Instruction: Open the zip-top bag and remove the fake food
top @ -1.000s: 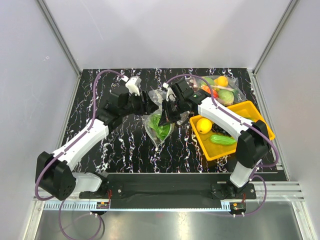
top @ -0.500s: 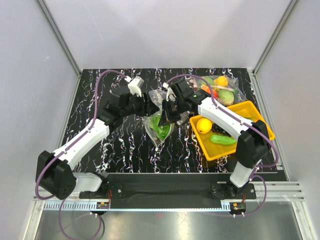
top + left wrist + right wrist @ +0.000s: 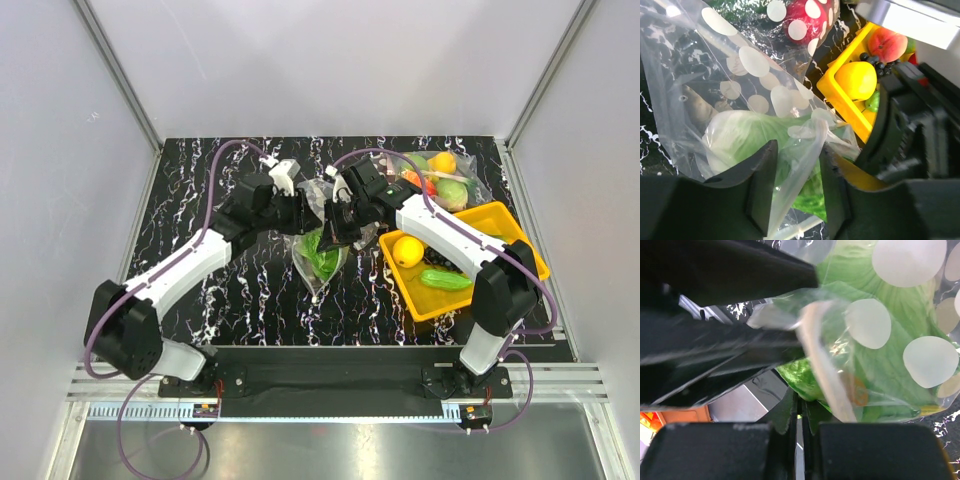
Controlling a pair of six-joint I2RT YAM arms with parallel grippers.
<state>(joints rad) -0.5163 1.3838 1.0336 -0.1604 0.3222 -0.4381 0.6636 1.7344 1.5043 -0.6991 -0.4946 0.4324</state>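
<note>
The zip-top bag (image 3: 316, 252) (image 3: 740, 65) (image 3: 900, 315), clear with white dots, hangs between my two grippers at mid-table. Green lettuce (image 3: 321, 259) (image 3: 747, 137) (image 3: 867, 367) fills it. My right gripper (image 3: 334, 226) (image 3: 800, 410) is shut on the bag's edge beside the zip strip (image 3: 821, 375). The left gripper (image 3: 303, 216) (image 3: 798, 192) is at the bag's mouth, its jaws apart with a fold of clear plastic between them. A yellow lemon (image 3: 407, 250) (image 3: 856, 80) lies in the yellow tray (image 3: 500, 222) (image 3: 830, 85).
The tray also holds a cucumber (image 3: 445, 280), a peach (image 3: 887, 44) and black grapes (image 3: 875, 62). Another clear bag of toy food (image 3: 440, 180) lies behind it. A red toy in that bag lies behind the held bag. Grey walls enclose the table.
My left gripper has moved right, up to the bag's mouth beside the right gripper. The right arm and the bag have stayed put.
</note>
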